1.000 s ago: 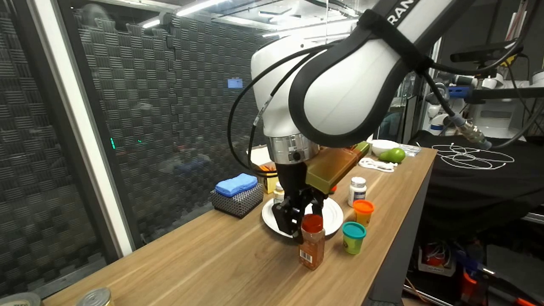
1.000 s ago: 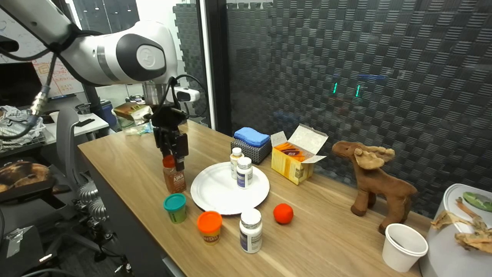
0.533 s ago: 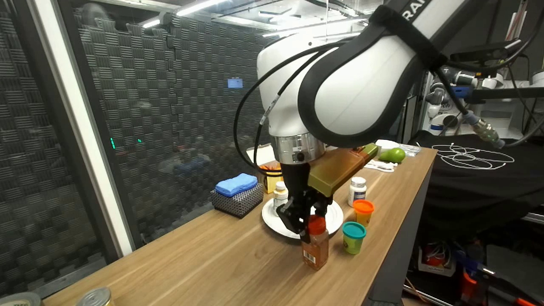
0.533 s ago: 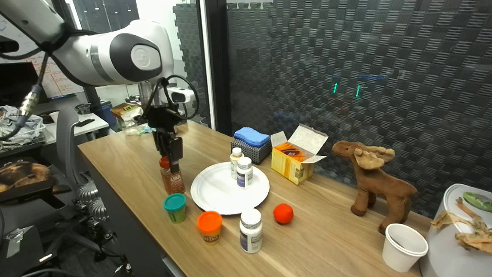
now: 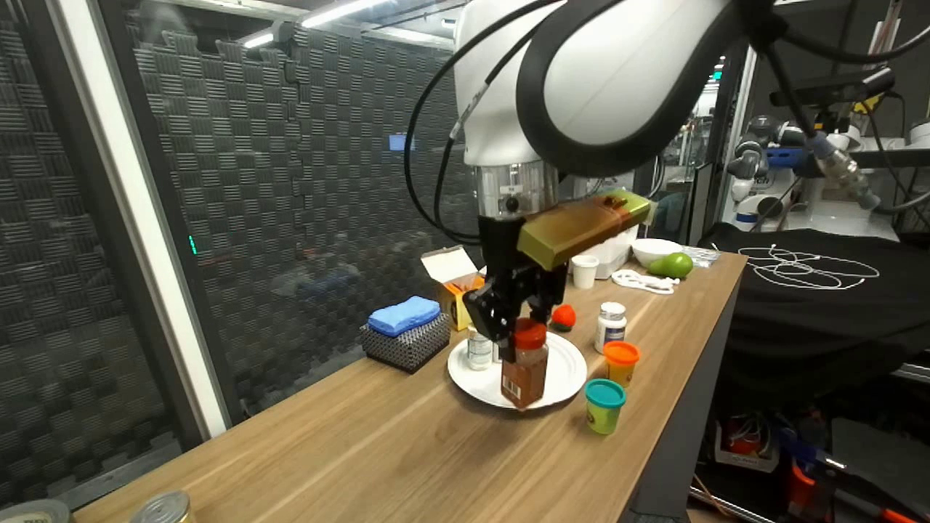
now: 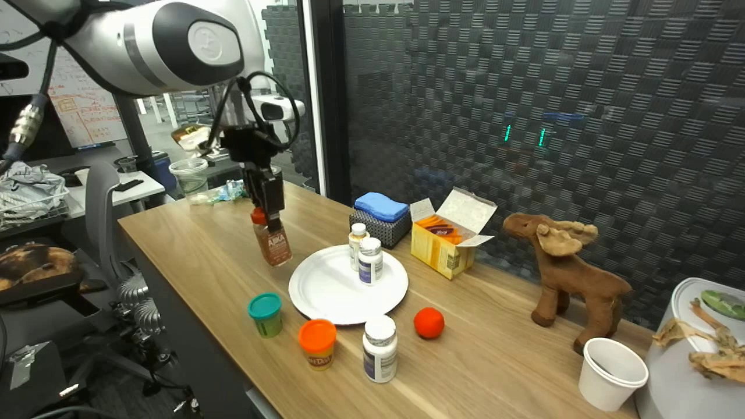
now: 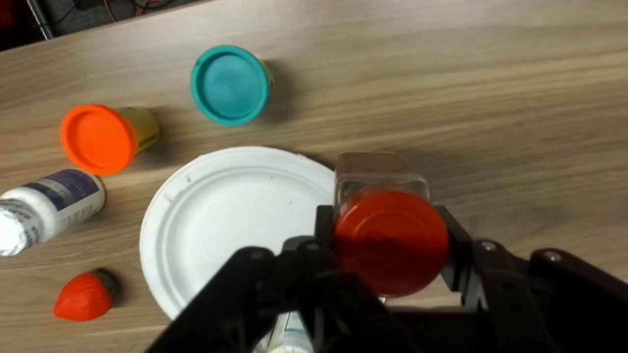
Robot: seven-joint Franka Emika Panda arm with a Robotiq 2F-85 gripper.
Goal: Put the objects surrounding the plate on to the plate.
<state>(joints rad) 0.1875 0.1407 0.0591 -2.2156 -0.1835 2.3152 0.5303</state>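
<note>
Plate (image 6: 326,294): round, white, lying flat on the counter (image 6: 483,372).
Spice bottle (image 6: 272,243): brown, red-capped, held clear of the counter with a slight tilt; left of the plate in an exterior view, hard to tell whether overhanging the rim.
Fingers (image 6: 272,198): clamped on the spice bottle at its cap, gripping from opposite sides in the wrist view.
Pair of pill bottles (image 6: 371,265): white-capped, upright, close together on the far right part of the plate.
Teal-lidded tub (image 6: 266,317): green-bodied, upright on the counter, left of the plate and on its near side.
Orange-lidded Play-Doh tub (image 6: 318,346): upright, right of the teal-lidded tub and nearer, close to the plate but apart from it.
White pill bottle (image 6: 380,352): upright on the counter, just right of the Play-Doh tub, with a purple label showing.
Strawberry (image 6: 429,323): red, lying on the counter right of the plate, beyond the white pill bottle.
Yellow box (image 6: 433,250): open, holding orange sachets (image 6: 439,228), far side of the plate to the right.
Blue sponge (image 6: 381,206): on a black patterned box (image 6: 393,230), far side.
Plush moose (image 6: 576,279): brown, standing upright at the right.
</note>
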